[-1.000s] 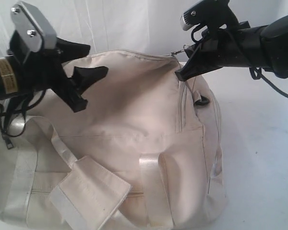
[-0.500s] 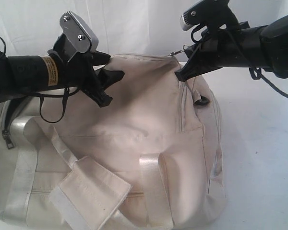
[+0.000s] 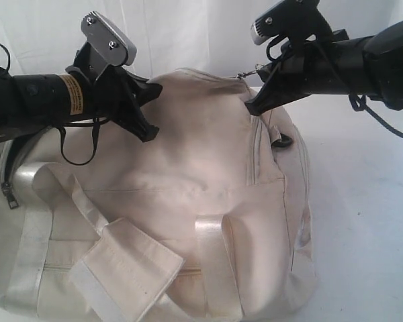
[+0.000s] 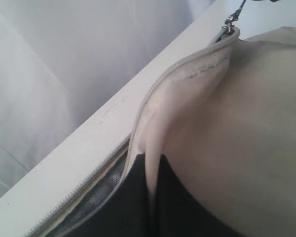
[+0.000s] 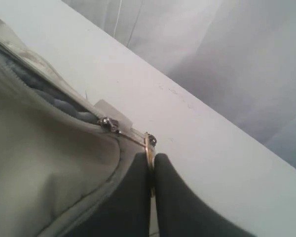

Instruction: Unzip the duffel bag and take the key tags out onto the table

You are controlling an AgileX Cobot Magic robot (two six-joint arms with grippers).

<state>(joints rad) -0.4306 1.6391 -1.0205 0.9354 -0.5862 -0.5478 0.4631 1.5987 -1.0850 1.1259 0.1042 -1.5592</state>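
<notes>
The cream duffel bag (image 3: 188, 174) fills the middle of the white table (image 3: 369, 228). My left gripper (image 3: 148, 107) is at the bag's top edge, shut on a raised fold of its fabric (image 4: 150, 163). In the left wrist view the top zipper gapes beside that fold, showing grey lining (image 4: 96, 195). My right gripper (image 3: 256, 84) is at the far right end of the top, shut on the metal zipper pull (image 5: 149, 145), whose slider (image 4: 230, 25) sits at that end. The key tags are hidden.
Shiny webbing straps and a padded handle wrap (image 3: 127, 268) lie over the bag's front. A black plastic ring (image 3: 282, 141) hangs at its right end, and a second zipper pull (image 3: 11, 199) at its left. White cloth hangs behind.
My left arm has swung in to the bag's top, and its gripper, open a second ago, has shut on the fabric fold. The right gripper has not moved.
</notes>
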